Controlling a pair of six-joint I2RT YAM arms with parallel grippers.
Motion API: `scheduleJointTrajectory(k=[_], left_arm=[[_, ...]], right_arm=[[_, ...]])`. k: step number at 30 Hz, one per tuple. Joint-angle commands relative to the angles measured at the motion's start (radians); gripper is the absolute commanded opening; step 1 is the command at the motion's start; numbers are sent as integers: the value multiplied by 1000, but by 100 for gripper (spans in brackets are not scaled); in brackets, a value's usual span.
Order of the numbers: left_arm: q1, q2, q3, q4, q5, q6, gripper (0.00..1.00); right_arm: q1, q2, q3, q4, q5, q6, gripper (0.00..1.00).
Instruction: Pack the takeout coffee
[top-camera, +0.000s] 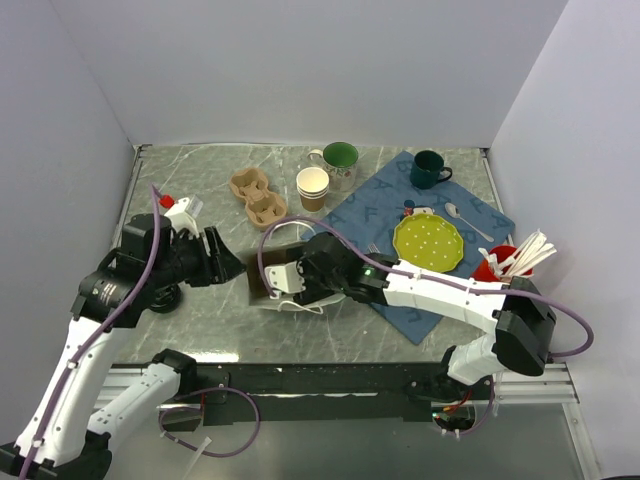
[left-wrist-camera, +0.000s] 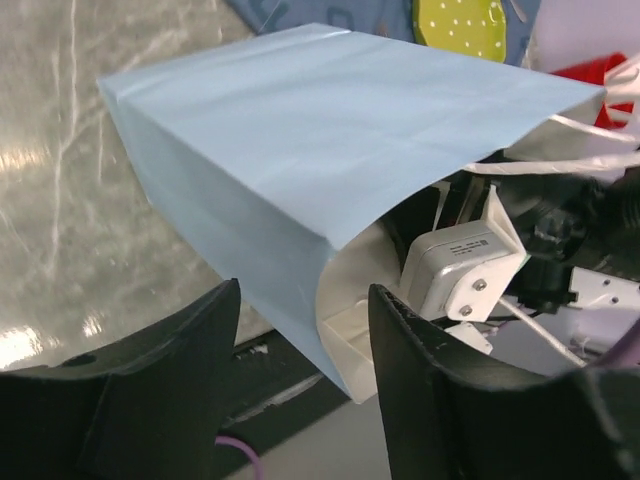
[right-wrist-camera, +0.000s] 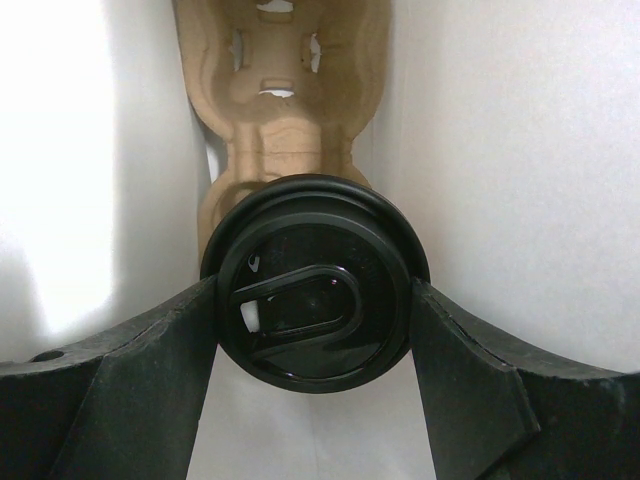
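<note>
One grey marbled tabletop (top-camera: 200, 320) carried the lot.

Surroundings, largest first:
- a blue lettered cloth (top-camera: 440, 300) lay at right, under the right arm's forearm
- a pale paper bag (left-wrist-camera: 300, 130) stood upright at centre, mouth up
- a green dotted plate (top-camera: 428, 242) sat on the cloth
- a pulp cup carrier (top-camera: 258, 197) lay behind the bag
- a red holder (top-camera: 490, 268) of white cutlery stood at the cloth's right edge
- a green-lined mug (top-camera: 340, 165) and a dark green mug (top-camera: 430, 170) stood at the rear
- a stack of lidless paper cups (top-camera: 313, 188) stood beside the green-lined mug
- a spoon (top-camera: 465, 222) lay beside the plate

Inside the bag sat the takeout coffee (right-wrist-camera: 300, 250), with the fingers of the right gripper (right-wrist-camera: 313, 295) clamped on both sides of its black lid.

From above, the bag and the right arm hid the cup. The right wrist view showed only the lid, with white bag walls either side. A pulp carrier lay beyond the lid, and whether it was the one seen from above could not be told. The left wrist view alone showed the bag's outside, with the right wrist's white housing in its mouth.

The right arm reached low and leftward, wrist inside the bag. The left gripper (left-wrist-camera: 305, 290) was high, aimed at the bag with its fingers apart. The bag's edge lay between them, and contact could not be told.
</note>
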Motion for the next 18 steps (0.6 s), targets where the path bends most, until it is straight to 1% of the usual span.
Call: scheduleJointTrajectory(k=[1,3,5,8,16,18], left_arm=[[-2,-36,13,-75,-56,-140,58],[-2,-42,6,-110,-77,-158,57],[-2,-54,-17,-94,-82,-163,55],[-3,-83,-58,-29,-77,-161,49],[-2,-134,-155,126,-34,-142,43],[-2,-156,-178,178,-13,-129,35]], right_arm=[[28,2,34,51,49,58,55],[34,-1,33,49,53,72,55],[40,-4,28,49,59,81,55],[52,-15,10,61,76,91,55],[95,-18,-41,118,154,112,55],[114,-15,-46,132,180,123,55]])
